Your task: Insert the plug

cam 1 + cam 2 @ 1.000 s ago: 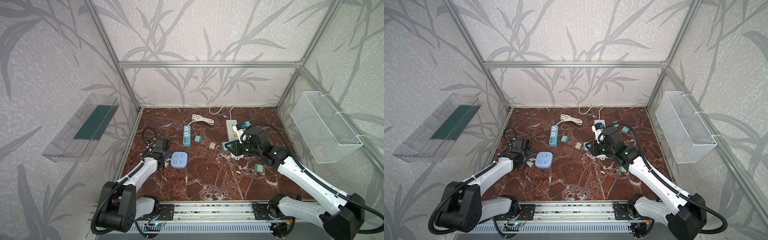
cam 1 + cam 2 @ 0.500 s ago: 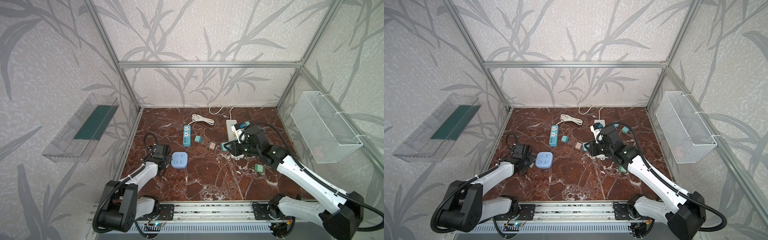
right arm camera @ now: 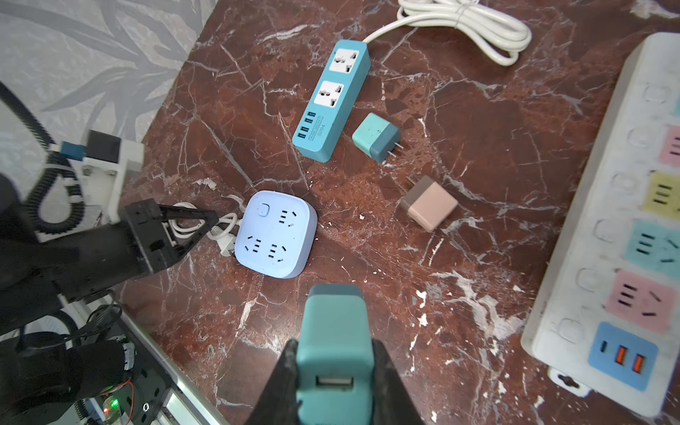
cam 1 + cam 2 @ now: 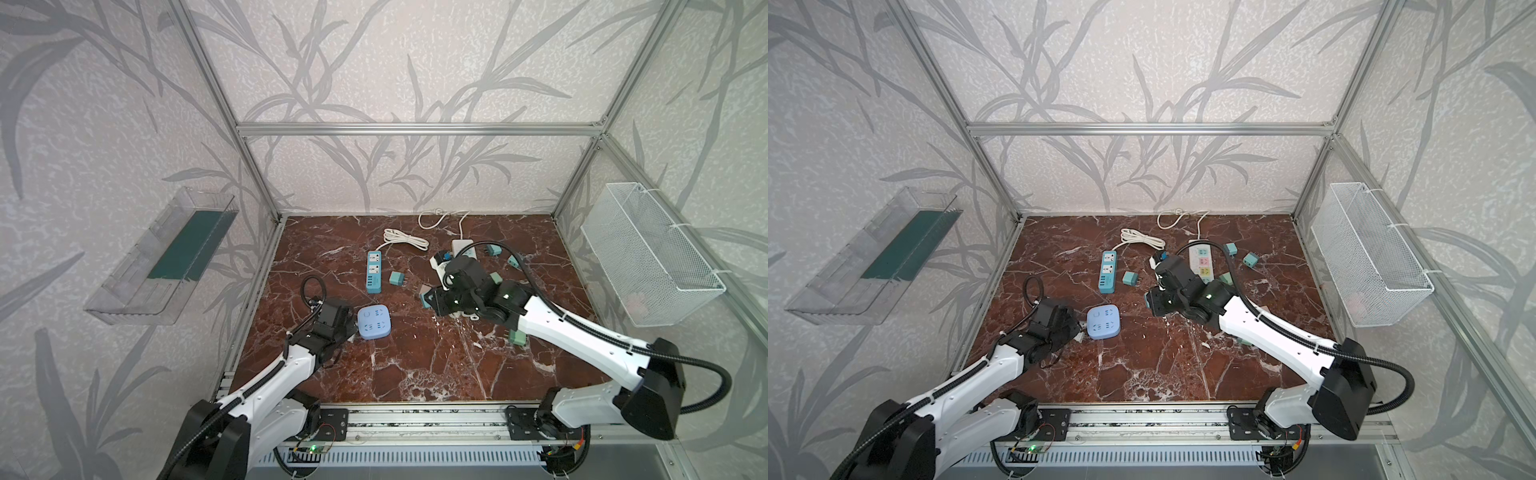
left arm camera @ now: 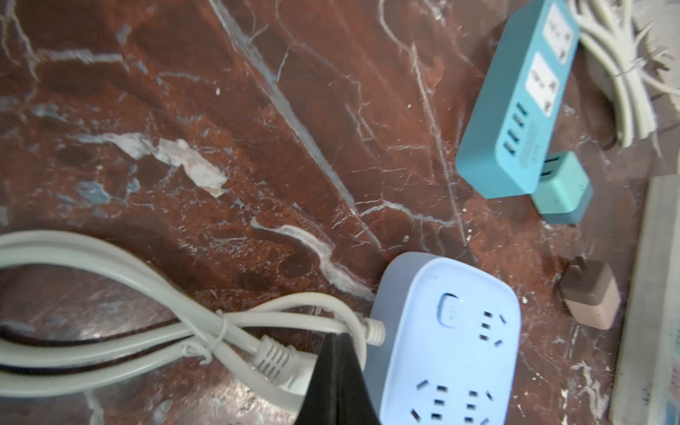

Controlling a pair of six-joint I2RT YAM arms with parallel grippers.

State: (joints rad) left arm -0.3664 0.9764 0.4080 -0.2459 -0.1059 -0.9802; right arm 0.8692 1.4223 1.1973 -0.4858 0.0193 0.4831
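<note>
A teal plug [image 3: 335,346] with a USB port in its back is held between the fingers of my right gripper [image 3: 335,368], which is shut on it. In both top views the plug [image 4: 426,298] hangs above the marble floor, right of a light-blue square socket block [image 4: 374,322]. The block [image 3: 276,233] lies flat with its sockets up. My left gripper [image 5: 336,336] is shut with nothing in it. Its tip sits at the block's [image 5: 449,342] edge, where the white cord [image 5: 147,294] comes out.
A teal power strip [image 4: 373,272] and a teal charger [image 4: 397,277] lie behind the block, with a pink-brown charger [image 3: 428,206] nearby. A long white strip [image 3: 625,220] with coloured sockets lies to the right, among more teal plugs [image 4: 515,261]. A wire basket [image 4: 648,253] hangs on the right wall.
My left gripper has moved toward the front and closer to the light-blue block's cord side. The right gripper has carried the teal plug a little to the left.
</note>
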